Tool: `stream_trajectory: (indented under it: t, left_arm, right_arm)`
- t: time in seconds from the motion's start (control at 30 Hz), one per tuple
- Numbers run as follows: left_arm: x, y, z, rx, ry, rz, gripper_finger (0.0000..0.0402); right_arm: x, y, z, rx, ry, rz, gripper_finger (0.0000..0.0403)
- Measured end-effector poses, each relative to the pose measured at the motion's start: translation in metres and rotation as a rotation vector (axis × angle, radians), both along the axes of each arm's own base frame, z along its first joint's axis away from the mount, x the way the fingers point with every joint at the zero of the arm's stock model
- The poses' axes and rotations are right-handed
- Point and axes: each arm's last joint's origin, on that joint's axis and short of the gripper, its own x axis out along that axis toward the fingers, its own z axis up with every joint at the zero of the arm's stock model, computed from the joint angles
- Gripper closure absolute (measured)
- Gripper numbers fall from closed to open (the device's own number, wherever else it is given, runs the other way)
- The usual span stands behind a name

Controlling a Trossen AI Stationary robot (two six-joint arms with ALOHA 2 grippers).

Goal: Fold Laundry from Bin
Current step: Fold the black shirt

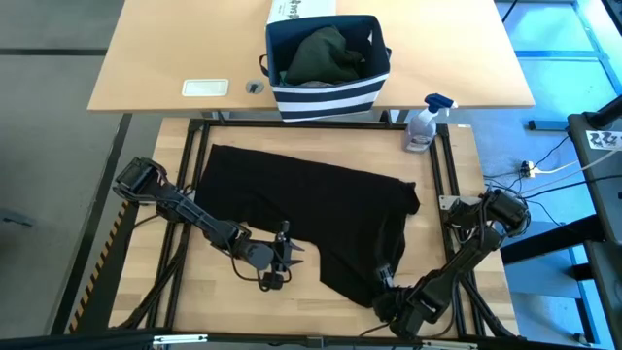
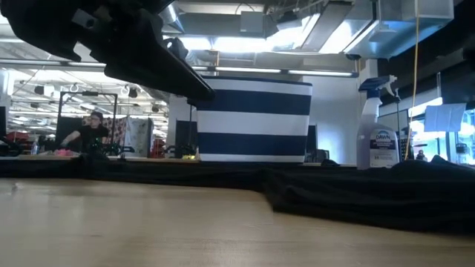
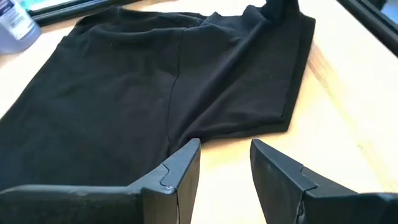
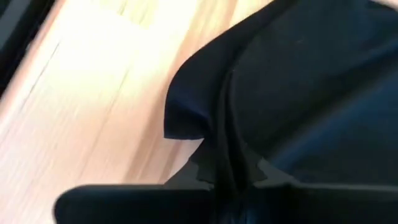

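Note:
A black garment (image 1: 301, 209) from the laundry lies spread over the wooden table. My right gripper (image 4: 229, 177) is at its near right corner (image 1: 382, 279) and is shut on the cloth. My left gripper (image 3: 225, 152) stands open at the garment's near left edge (image 1: 284, 255), with only bare table between its fingers. The navy striped bin (image 1: 326, 92) stands on the far table and holds a dark green garment (image 1: 321, 53). In the low view the bin (image 2: 252, 119) rises behind the black cloth (image 2: 356, 189). My right gripper pinches a bunched fold of the black garment (image 4: 225, 152) between its two fingers, close to a loose corner (image 4: 180, 127). The fingers come slanting down from the table's near side. A ridge of cloth runs up into the fingers, and the rest lies on the table.
A spray bottle (image 1: 425, 122) stands at the work table's far right corner and shows in the low view as a spray bottle (image 2: 378, 137) too. A white box (image 1: 301, 10) sits behind the bin. Bare wood lies near the front edge, left of the garment (image 1: 224, 292).

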Motion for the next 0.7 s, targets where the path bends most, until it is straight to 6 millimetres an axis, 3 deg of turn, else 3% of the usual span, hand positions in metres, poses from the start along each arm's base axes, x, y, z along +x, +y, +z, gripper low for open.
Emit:
stream_trajectory:
  t: [0.23, 0.7]
  left_arm:
    - [0.003, -0.003, 0.006, 0.042, -0.057, -0.090, 0.0265]
    - [0.007, -0.003, 0.011, 0.064, -0.109, -0.165, 0.0264]
  right_arm:
    - [0.011, -0.002, 0.028, -0.068, -0.030, -0.127, 0.0393]
    - [0.025, -0.024, 0.060, -0.126, -0.109, -0.335, 0.0395]
